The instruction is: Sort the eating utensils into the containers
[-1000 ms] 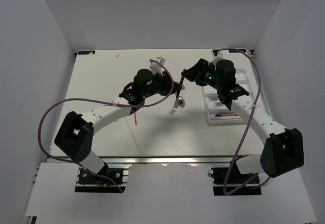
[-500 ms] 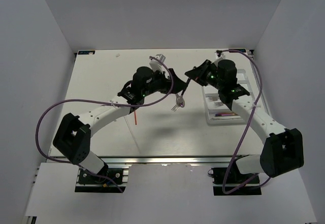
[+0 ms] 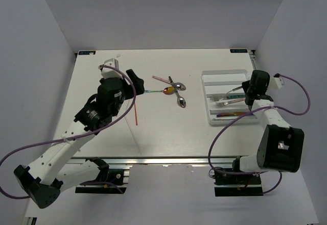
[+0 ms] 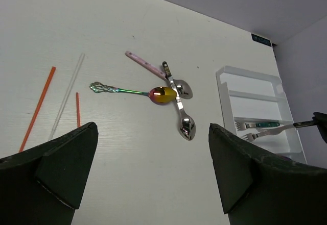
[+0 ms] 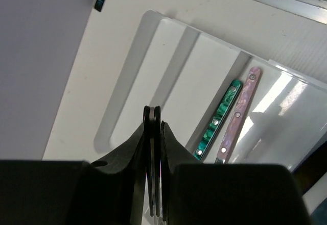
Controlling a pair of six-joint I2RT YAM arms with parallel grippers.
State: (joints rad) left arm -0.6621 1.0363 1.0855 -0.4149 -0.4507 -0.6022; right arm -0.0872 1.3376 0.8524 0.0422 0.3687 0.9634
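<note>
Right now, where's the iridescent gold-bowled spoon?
Top view: the iridescent spoon lies on the table near centre, its bowl against a silver spoon, well left of the white tray, with the red chopstick on its other side.

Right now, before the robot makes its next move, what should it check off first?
1. Right hand clamped on the fork: ok.
2. Fork positioned over the white tray: ok.
3. Which tray slot the fork lines up with: cannot tell.
4. Left hand open, empty and well away from the tray: ok.
5. Table fully sorted: not ok. The iridescent spoon, a silver spoon and an orange chopstick, among others, lie loose on the table.
</note>
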